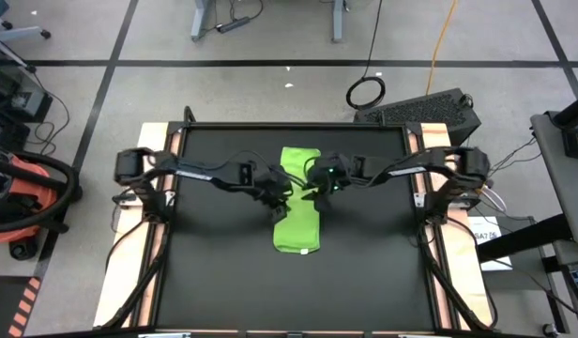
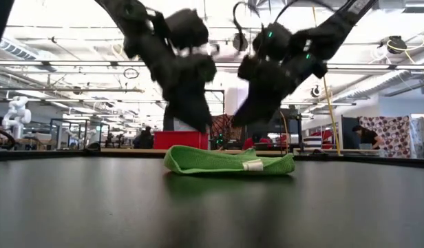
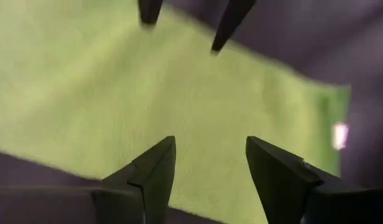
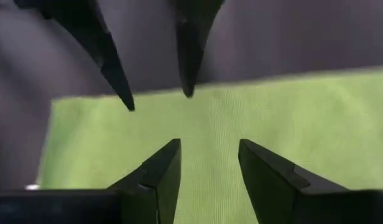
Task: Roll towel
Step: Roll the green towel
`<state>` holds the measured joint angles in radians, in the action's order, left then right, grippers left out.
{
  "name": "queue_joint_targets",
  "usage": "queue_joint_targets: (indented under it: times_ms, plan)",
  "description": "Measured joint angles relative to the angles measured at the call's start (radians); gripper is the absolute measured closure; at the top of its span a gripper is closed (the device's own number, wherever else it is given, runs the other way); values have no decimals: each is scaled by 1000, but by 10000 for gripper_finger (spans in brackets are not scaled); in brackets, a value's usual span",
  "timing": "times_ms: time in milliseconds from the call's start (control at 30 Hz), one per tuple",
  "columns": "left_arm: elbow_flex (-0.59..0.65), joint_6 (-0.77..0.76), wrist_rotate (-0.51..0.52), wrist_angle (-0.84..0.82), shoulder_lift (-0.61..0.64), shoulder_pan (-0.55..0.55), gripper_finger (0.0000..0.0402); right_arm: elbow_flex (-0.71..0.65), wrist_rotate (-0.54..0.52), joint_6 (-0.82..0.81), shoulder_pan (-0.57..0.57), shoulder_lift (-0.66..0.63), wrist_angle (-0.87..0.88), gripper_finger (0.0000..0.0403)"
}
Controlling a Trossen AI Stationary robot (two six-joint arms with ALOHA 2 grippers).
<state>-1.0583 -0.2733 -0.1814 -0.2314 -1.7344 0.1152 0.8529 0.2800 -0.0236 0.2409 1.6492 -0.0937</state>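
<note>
One lime-green towel [image 1: 298, 208] lies folded into a long strip at centre frame on the black mat [image 1: 214, 272] of the desk [image 1: 139, 263]. Just above it, left claw [image 1: 280, 208] and right claw [image 1: 314, 194] hover from either side, fingers apart, gripping nothing. Upper right, a yellow cable [image 1: 445, 38] crosses the floor.

The black table mat [image 1: 223, 272] is left bare on all sides of the folded lime-green cloth towel [image 1: 298, 221]. Access above the towel's middle is taken up by the left gripper [image 1: 281, 199] and right gripper [image 1: 314, 192], held open just above it, tips near each other.
</note>
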Motion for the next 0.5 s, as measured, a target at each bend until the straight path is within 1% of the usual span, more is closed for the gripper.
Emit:
queue_joint_targets:
  times_ms: [100,233,300,367,500]
  plan:
    - [0,57,40,-6,73,-36,198,-1,2,32,-24,-87,57,248]
    - [-2,179,71,-24,130,-140,198,0,21,64,-114,-167,136,248]
    - [-1,216,107,-38,126,-198,198,0,38,54,-170,-170,141,248]
    - [0,233,144,-19,104,-247,198,0,31,33,-227,-159,137,248]
    - [-1,222,207,-14,24,-295,198,0,-53,11,-325,-84,120,248]
